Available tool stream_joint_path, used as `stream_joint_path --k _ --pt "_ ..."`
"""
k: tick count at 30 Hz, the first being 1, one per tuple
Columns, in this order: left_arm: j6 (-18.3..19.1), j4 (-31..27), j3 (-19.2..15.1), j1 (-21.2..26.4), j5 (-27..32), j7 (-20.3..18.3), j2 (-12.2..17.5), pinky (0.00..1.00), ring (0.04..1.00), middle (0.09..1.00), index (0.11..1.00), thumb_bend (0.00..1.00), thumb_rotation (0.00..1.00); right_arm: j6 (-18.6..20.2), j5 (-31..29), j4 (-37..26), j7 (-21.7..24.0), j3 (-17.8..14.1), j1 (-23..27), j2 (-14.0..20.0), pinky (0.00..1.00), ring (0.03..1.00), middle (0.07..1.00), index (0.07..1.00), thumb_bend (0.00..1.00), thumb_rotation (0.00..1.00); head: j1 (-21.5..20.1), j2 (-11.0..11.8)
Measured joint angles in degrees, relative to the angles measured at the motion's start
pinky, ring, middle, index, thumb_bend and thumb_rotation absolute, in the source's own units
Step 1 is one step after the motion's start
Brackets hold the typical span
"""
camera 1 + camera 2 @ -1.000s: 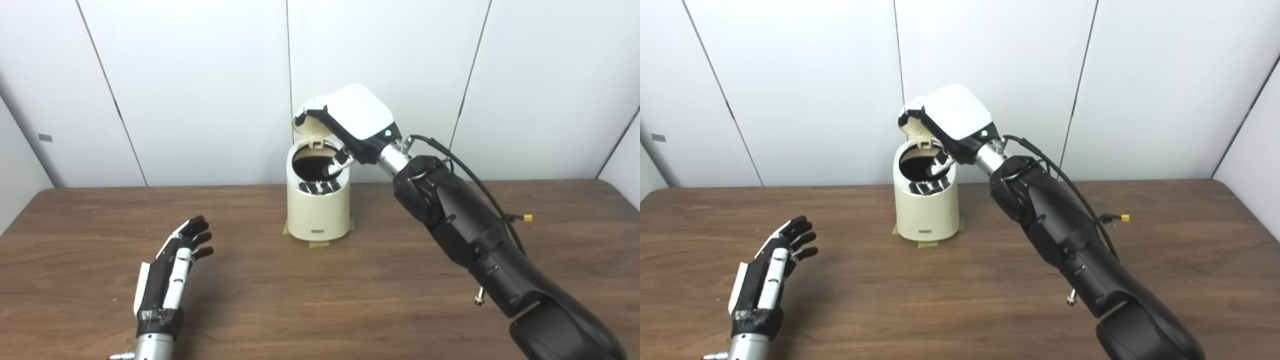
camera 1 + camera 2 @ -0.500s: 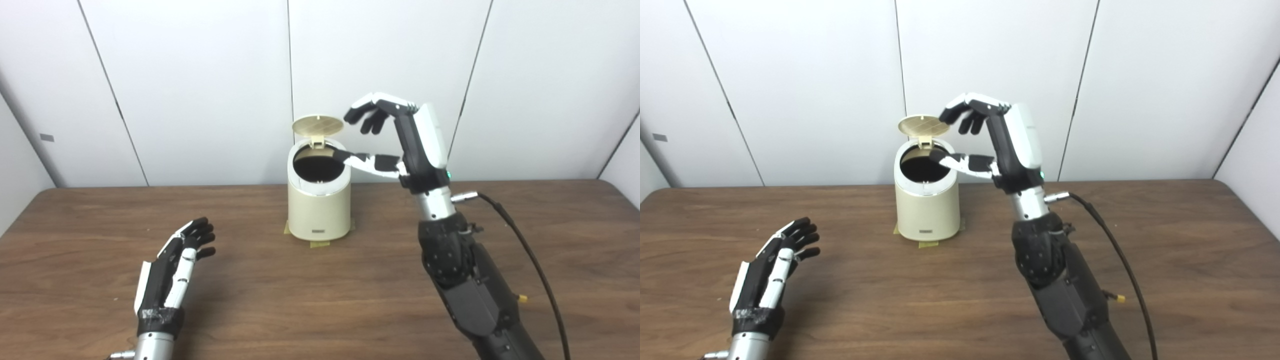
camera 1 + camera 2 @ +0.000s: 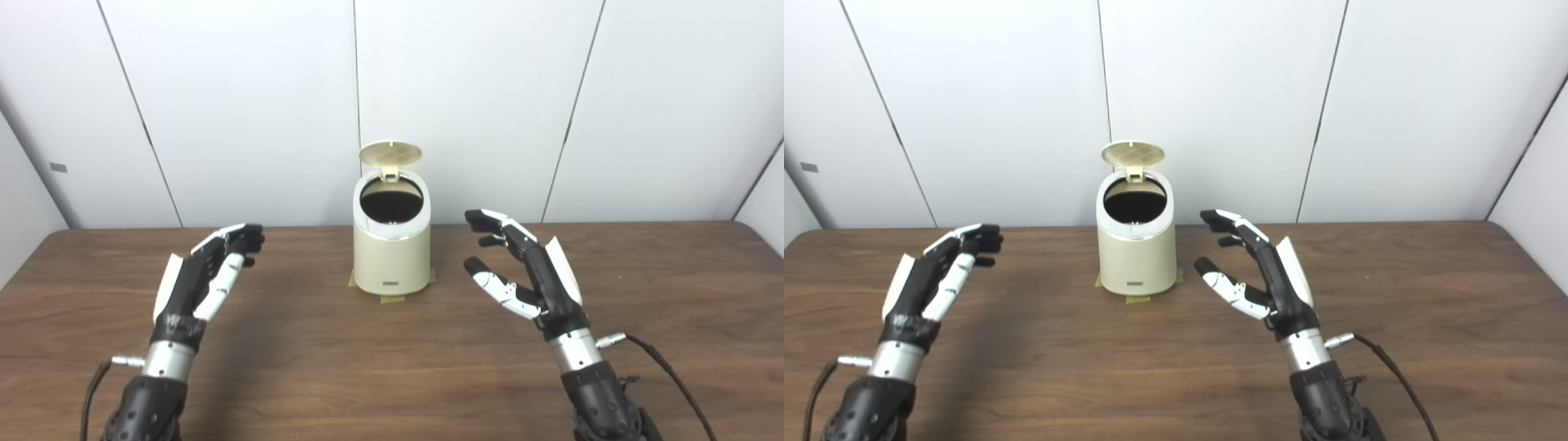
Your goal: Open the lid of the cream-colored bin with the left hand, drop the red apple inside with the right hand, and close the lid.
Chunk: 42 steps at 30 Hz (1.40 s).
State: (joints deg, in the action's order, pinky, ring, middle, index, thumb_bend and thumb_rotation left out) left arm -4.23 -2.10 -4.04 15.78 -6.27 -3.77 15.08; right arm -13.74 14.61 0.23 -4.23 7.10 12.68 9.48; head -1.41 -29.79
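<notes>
Left hand (image 3: 202, 278): raised, fingers apart, empty.
Right hand (image 3: 530, 272): raised, fingers spread, thumb out, empty.

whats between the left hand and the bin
Only bare table lies between the left hand and the cream-colored bin; both eye views show it.

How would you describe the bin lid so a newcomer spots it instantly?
Start at the brown wooden table and go to its far edge by the white wall, where the cream-colored bin stands alone between the left hand and right hand. The lid is the round cream disc hinged at the bin's back rim, tipped up above the dark opening.
</notes>
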Motion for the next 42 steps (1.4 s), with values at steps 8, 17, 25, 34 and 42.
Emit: stream_joint_path --k 8,17,25,34,42 --pt "12.3 -5.0 4.8 14.3 -11.3 -2.3 2.6 0.83 0.832 0.79 0.78 0.62 1.0 -1.5 1.9 2.2 1.6 -0.9 -4.7 0.7 0.75 0.836 0.858 0.845 0.24 0.96 0.8 -0.1" --pt "24.7 -6.1 13.5 27.7 -22.6 -8.1 3.2 0.98 0.933 0.869 0.829 0.75 1.0 -0.6 6.0 2.8 1.2 -1.1 -5.6 0.7 0.78 0.851 0.858 0.854 0.15 0.9 0.4 -0.1" --pt "24.8 -5.6 23.4 32.2 -37.1 -10.5 3.6 1.0 0.954 0.848 0.835 0.87 1.0 2.6 4.4 3.6 2.3 -1.5 -5.2 0.8 0.76 0.844 0.86 0.845 0.15 0.77 0.3 -0.3" --pt "19.9 -2.3 30.3 32.8 -50.0 -10.6 2.4 1.0 0.959 0.843 0.843 0.98 0.98 3.2 3.7 4.2 2.6 -1.7 -4.9 0.8 0.72 0.822 0.842 0.832 0.14 0.68 0.2 -0.1" --pt "18.9 0.6 30.9 30.5 -54.3 -12.1 0.8 1.0 0.973 0.855 0.844 1.0 0.99 4.1 4.7 4.3 2.6 -1.3 -4.7 0.8 0.73 0.824 0.839 0.832 0.13 0.62 0.2 0.3"
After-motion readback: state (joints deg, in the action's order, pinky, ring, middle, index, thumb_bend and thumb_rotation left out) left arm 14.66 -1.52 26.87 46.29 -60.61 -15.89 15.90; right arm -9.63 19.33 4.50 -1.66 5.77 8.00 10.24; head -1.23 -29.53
